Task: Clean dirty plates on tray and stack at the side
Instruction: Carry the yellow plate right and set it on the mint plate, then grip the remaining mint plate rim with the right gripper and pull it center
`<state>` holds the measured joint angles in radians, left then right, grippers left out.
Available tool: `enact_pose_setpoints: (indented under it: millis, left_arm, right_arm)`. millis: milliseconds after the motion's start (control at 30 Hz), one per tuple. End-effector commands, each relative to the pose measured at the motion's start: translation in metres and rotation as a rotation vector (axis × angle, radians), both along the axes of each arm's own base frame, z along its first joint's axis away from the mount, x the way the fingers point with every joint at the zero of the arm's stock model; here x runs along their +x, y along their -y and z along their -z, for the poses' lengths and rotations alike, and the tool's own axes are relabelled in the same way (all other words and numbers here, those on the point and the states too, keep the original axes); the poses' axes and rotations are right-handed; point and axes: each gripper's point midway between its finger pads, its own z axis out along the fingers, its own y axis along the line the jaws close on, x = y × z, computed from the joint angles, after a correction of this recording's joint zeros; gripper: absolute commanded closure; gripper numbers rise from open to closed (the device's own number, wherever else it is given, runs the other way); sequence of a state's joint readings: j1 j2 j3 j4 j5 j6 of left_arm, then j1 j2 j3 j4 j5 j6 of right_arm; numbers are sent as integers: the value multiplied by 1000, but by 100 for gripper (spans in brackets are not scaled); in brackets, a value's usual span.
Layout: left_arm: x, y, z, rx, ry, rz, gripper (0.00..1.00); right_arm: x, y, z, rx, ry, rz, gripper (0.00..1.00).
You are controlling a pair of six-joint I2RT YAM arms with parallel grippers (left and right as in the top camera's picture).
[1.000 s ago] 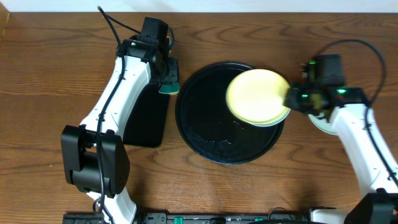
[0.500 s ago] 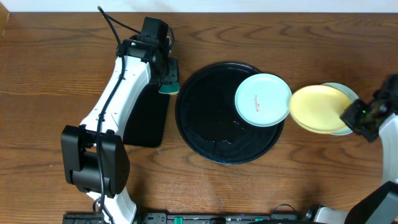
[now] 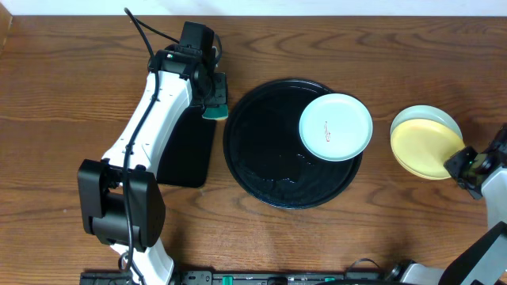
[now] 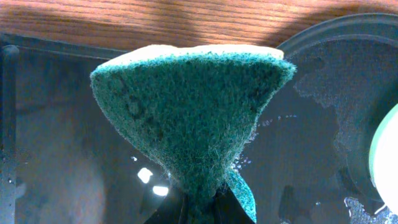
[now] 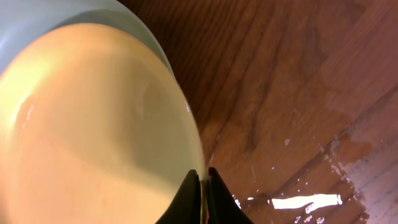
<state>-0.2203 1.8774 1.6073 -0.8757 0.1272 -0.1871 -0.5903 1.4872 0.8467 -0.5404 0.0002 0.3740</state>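
Right of the black tray (image 3: 253, 158), the right gripper (image 5: 202, 190) pinches the yellow plate (image 3: 425, 150), apparently resting atop a mint plate (image 3: 434, 114); a second mint plate (image 3: 335, 127) sits on the tray. The left gripper (image 4: 200, 208) clamps a green sponge (image 4: 193, 112).

Robotics lab bench, not somebody's kitchen imo: white left arm (image 3: 150, 119) and right arm (image 3: 487, 186) fixed to a rail (image 3: 238, 279) at the edge of a wood-grain counter (image 3: 63, 79), loose black cable (image 3: 142, 32), pale wall (image 3: 317, 6) behind, a tray (image 3: 253, 158) and plates (image 3: 335, 127) set out.
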Motion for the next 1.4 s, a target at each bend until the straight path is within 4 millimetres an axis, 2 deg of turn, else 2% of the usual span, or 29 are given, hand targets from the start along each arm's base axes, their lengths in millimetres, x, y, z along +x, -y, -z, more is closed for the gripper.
enact_pose_setpoints:
  millis: [0, 200, 400, 500, 600, 700, 933, 1067, 1200, 1300, 1367]
  left_arm:
    - [3, -1, -8, 1, 19, -13, 92]
    - [3, -1, -8, 1, 19, -13, 92]
    - [3, -1, -8, 1, 19, -13, 93]
    - [3, -1, -8, 1, 20, -13, 92]
    - [3, -1, -8, 1, 20, -13, 92]
    - [3, -1, -8, 1, 20, -13, 92]
    - [3, -1, -8, 1, 19, -13, 93]
    - [3, -1, -8, 1, 19, -13, 92]
    - [3, -1, -8, 1, 20, -13, 93]
    - [3, -1, -8, 1, 20, -13, 92]
    - [3, -1, -8, 1, 20, -13, 93]
  right_arm:
    - [1, 4, -2, -21, 17, 14, 92]
    - [14, 12, -10, -48, 82, 29, 85]
    - [32, -7, -17, 39, 161, -53, 73]
    - [35, -25, -19, 88, 156, -142, 67]
    - [37, -54, -22, 168, 143, -258, 67]
    - [45, -94, -27, 246, 161, -408, 66]
    - [69, -162, -31, 217, 169, -621, 63]
    - [87, -177, -39, 68, 155, -654, 61]
    - [107, -185, -61, -84, 124, -692, 62]
    - [124, -192, -73, -116, 109, -734, 66]
    - [134, -193, -73, -117, 88, -753, 67]
